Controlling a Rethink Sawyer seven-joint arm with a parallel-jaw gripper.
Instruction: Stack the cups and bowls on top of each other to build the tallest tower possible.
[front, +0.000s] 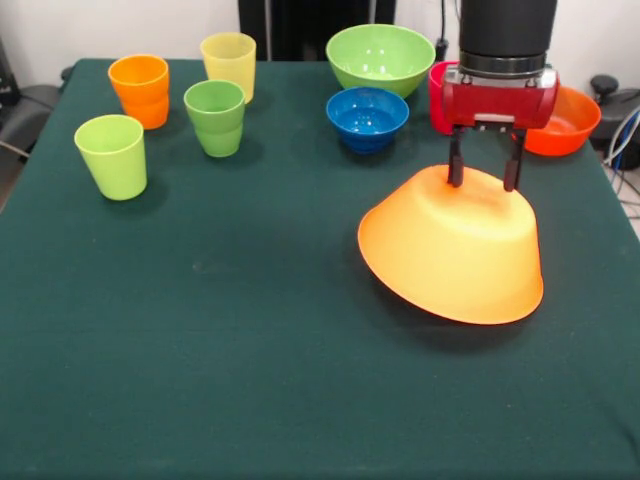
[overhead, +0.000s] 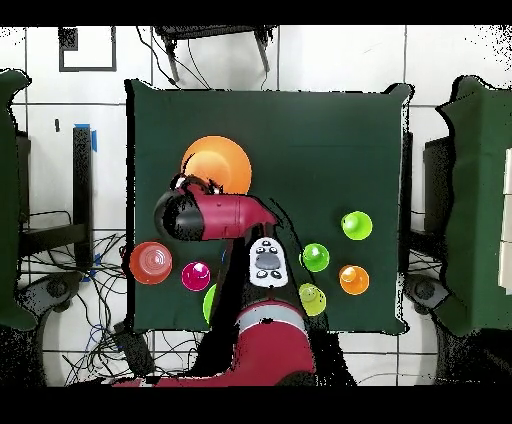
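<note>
Gripper (front: 485, 182) fingers spread, tips touching the base of the overturned, tilted orange bowl (front: 455, 250); grasp cannot be confirmed. Cups (front: 215, 117) stand well apart.

**Red and black robot arm**

A round black tube with a silver ring under it is seen above a shiny red block. Two thin dark fingers (front: 456, 165) are fixed below the hand (front: 485, 182). From above, a red arm (overhead: 225, 215) with a grey button panel is shown.
</note>
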